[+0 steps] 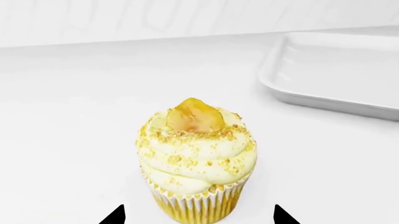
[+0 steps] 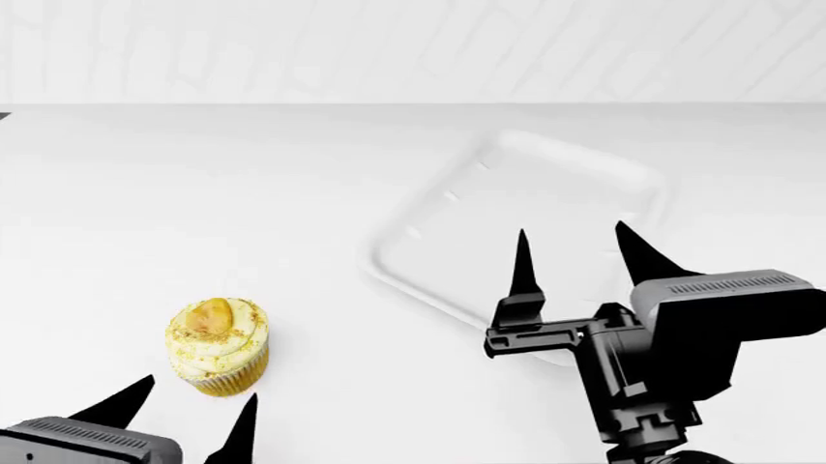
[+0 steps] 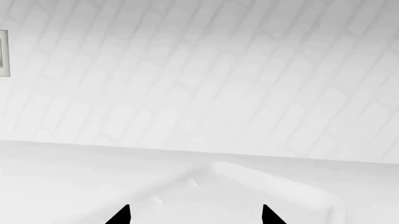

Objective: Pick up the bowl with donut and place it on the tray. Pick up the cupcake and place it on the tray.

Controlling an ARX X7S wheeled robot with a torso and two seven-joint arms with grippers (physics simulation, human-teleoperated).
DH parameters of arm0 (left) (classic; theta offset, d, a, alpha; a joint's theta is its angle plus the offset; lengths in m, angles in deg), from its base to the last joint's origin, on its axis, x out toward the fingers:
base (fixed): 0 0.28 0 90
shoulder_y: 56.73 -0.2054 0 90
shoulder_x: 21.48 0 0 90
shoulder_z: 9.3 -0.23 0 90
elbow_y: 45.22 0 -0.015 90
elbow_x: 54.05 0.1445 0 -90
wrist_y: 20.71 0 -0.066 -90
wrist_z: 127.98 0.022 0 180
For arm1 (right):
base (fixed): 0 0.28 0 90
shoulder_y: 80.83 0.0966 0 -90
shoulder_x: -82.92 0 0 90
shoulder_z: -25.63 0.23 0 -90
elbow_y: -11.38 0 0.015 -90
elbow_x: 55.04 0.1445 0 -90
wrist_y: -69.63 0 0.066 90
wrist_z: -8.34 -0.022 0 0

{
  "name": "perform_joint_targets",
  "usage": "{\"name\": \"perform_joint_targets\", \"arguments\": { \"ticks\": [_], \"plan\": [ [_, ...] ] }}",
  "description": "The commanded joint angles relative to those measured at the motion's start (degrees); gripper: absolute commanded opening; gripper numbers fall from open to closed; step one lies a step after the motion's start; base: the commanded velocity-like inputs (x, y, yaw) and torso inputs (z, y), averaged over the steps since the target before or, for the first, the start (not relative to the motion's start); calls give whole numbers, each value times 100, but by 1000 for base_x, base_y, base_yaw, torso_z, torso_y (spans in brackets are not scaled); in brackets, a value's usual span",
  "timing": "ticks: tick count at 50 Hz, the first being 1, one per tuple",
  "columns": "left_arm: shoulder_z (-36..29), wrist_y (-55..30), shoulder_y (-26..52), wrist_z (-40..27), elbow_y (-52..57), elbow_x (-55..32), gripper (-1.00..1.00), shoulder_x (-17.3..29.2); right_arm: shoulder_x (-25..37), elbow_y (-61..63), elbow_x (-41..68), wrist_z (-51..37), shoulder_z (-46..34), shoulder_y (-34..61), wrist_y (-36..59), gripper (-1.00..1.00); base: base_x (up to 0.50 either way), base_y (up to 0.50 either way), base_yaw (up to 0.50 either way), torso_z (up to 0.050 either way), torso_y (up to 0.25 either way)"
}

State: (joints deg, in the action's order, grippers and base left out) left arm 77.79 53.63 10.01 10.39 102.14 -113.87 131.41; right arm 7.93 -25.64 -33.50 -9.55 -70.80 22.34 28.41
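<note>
While tray (image 2: 516,222) sits bare, nothing placed yet: cupcake (image 2: 217,346) on bench (image 2: 193,213), just ahead of left end effector (image 2: 188,411), spread open, empty; right end effector (image 2: 575,256) open, empty over tray. Bowl, donut not visible.

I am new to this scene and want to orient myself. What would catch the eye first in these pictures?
The cupcake, the only coloured thing, stands out first: it sits upright on the white table near the head view's lower left, just ahead of the open left gripper. Next comes the white tray, empty and hard to see against the table, at centre right. The black right gripper hangs open at the tray's near edge, holding nothing.
</note>
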Motion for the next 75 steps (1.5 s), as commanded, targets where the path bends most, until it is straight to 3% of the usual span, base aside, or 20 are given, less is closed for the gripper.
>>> {"name": "perform_joint_targets", "arguments": {
  "ticks": [1,9,21,57,58,75],
  "plan": [
    [-293,-236,484,-144,13,-157,100,-73,28,7,59,-40,18,20,6,100,0,0,0,0,0],
    [-434,-326,634,-202,22,-110,100,-144,52,94,140,-86,86,52,69,100,0,0,0,0,0],
    [-1058,-1016,1756,-368,-354,12,100,-682,91,71,134,-142,10,54,41,100,0,0,0,0,0],
    [-1061,-1156,2248,-629,-494,-432,100,-768,150,-20,247,-227,-61,39,-82,100,0,0,0,0,0],
    [-1063,-1161,2267,-634,-504,-438,-100,-773,152,-15,255,-233,-59,44,-73,100,0,0,0,0,0],
    [-1010,-1151,2416,-798,-444,-633,-100,-789,196,173,462,-347,91,154,124,100,0,0,0,0,0]
  ]
}}
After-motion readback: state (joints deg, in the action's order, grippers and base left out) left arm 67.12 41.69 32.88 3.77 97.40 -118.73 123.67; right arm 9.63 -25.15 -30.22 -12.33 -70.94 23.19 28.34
